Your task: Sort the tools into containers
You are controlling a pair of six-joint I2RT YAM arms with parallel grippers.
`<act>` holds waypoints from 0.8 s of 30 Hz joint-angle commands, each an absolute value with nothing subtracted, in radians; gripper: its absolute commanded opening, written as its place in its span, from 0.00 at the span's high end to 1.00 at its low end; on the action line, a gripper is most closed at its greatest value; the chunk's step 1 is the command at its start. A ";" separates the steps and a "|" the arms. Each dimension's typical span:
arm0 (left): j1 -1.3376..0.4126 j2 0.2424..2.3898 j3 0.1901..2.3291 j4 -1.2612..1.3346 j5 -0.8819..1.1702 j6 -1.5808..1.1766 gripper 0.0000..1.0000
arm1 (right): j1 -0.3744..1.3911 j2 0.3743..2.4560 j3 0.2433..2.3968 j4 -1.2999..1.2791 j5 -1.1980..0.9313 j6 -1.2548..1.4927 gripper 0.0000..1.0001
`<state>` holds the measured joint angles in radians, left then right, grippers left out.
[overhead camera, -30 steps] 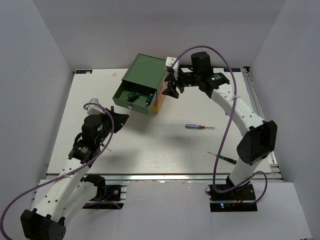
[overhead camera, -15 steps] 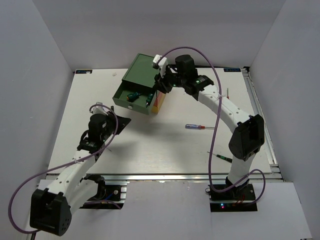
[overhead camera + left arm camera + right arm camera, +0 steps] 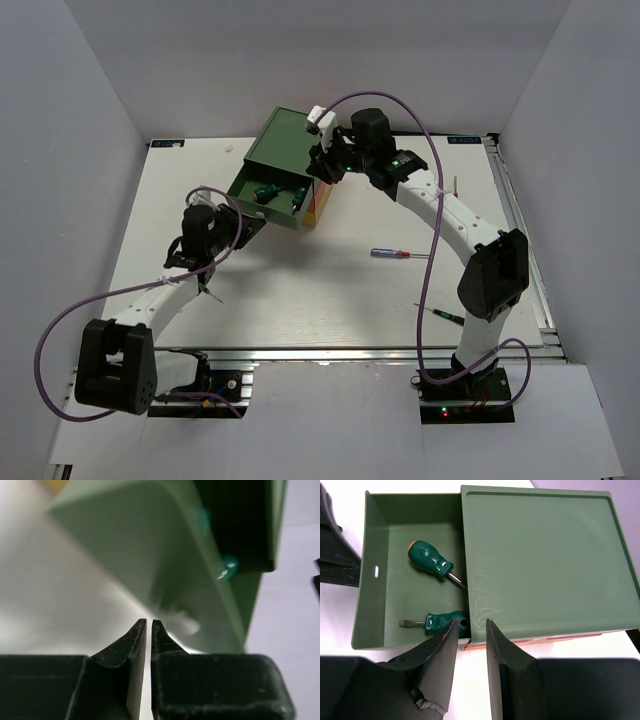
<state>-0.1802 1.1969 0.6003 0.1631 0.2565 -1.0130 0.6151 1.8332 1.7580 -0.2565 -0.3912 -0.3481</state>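
Now we judge the green drawer (image 3: 395, 600) light and stiff, best taken at its white knob (image 3: 182, 622) — left gripper (image 3: 148, 623) all but closed, right gripper (image 3: 471, 624) slightly parted, both empty.

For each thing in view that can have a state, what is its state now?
green drawer, pulled open
first stubby screwdriver, lying in the drawer
second stubby screwdriver, lying in the drawer
blue-and-red screwdriver, lying on the table
black precision screwdriver, lying on the table
left gripper, shut, empty
right gripper, open, empty
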 commanded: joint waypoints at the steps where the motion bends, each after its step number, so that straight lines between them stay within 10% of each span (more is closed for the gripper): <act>1: -0.176 1.224 0.676 0.225 0.301 -0.986 0.79 | 0.614 1.779 1.773 -0.195 -0.380 -0.339 0.65; 24: -0.156 1.546 0.999 0.232 0.359 -0.943 0.79 | 0.609 1.698 1.683 -0.189 -0.367 -0.347 0.63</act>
<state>-0.1616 1.5372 0.9394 0.1959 0.3256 -0.9577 0.6147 1.7672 1.6913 -0.2234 -0.3676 -0.3473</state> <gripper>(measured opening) 0.212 0.370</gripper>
